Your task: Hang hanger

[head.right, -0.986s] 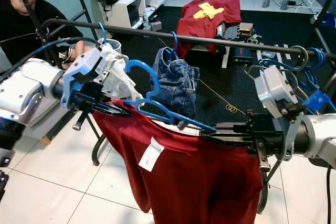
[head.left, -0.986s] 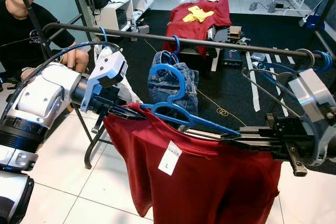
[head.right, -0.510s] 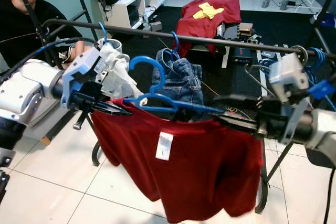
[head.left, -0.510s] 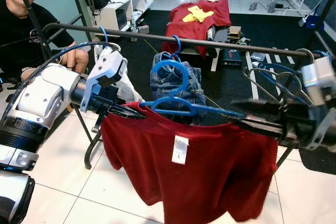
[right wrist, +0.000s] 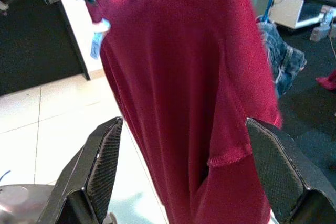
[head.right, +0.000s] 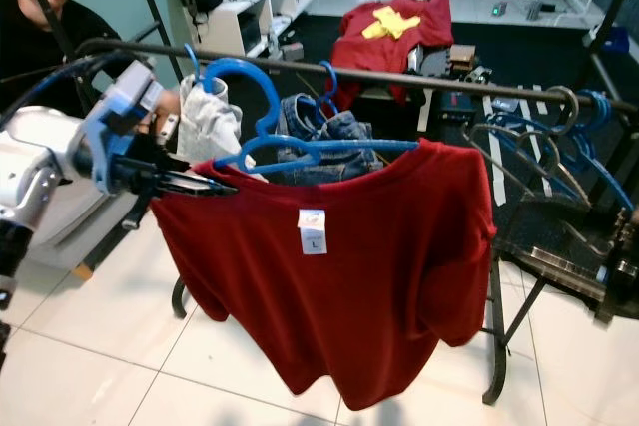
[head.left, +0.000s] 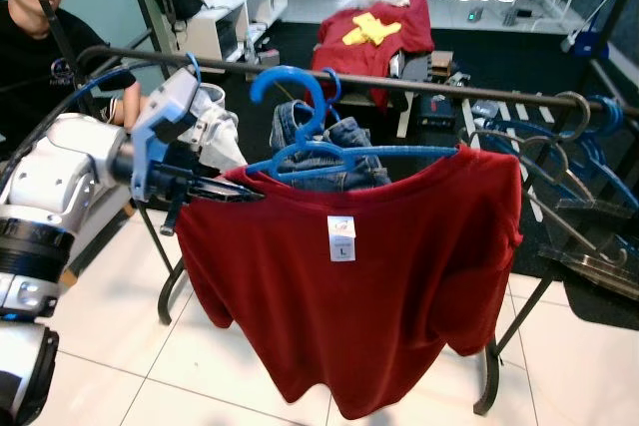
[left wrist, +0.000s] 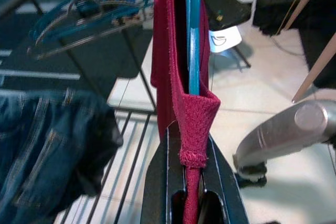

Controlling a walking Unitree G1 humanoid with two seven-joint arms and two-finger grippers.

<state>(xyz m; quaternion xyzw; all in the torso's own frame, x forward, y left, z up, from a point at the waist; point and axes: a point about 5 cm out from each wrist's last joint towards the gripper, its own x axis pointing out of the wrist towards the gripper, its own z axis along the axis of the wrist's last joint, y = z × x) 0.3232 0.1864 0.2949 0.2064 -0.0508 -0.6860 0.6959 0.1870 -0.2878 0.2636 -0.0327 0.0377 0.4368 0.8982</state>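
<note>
Just below the rail (head.left: 419,80), the left gripper (head.left: 243,195) pinches the red shirt (head.left: 369,276) and blue hanger (head.left: 329,152) at one shoulder — the right gripper (right wrist: 184,171) gapes wide, holding nothing.

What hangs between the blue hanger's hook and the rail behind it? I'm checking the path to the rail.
In the left eye view, the blue hanger rides ahead of the rail; folded jeans on their own hanger hang from the rail, with nothing between it and the blue hanger's hook.

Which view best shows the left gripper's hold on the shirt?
The left wrist view: the left gripper pinches the red shirt beside the blue hanger. The eye views show that hold from farther away; the right wrist view shows the hanging shirt.
</note>
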